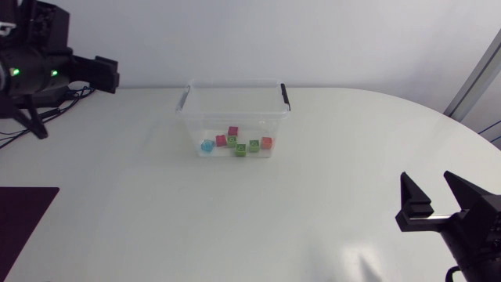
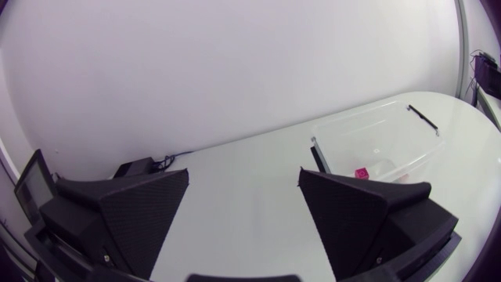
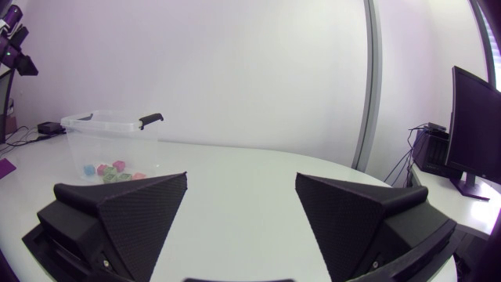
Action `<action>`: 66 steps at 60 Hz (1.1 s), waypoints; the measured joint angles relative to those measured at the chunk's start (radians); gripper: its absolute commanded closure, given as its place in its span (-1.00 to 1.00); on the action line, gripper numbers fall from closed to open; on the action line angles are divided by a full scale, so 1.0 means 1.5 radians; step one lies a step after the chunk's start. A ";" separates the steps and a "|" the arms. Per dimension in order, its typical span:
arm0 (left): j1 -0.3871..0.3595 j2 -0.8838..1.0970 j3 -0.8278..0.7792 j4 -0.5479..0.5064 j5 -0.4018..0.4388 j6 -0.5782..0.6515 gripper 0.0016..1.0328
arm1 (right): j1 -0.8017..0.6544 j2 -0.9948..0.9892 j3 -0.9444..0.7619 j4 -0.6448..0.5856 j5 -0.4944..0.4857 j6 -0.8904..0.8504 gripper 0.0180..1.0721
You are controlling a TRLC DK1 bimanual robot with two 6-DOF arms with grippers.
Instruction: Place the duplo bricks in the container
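A white table (image 1: pixel 329 180) with a rounded edge, evenly lit.

The container (image 1: pixel 235 110) is formed of clear, glossy plastic; its clip handles (image 1: pixel 286 95) are opaque black plastic. The duplo bricks (image 1: pixel 239 149) are moulded in smooth coloured plastic. The table (image 1: pixel 313 196) is finished smooth and white. The fingers (image 3: pixel 133 207) of the right gripper (image 3: pixel 241 176) and left gripper (image 2: pixel 244 176) are surfaced matt black and finely textured.
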 measured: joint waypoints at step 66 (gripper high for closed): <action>0.046 -0.676 -0.518 0.029 0.084 -0.044 -0.92 | 0.013 0.000 0.000 0.000 0.002 0.006 -0.91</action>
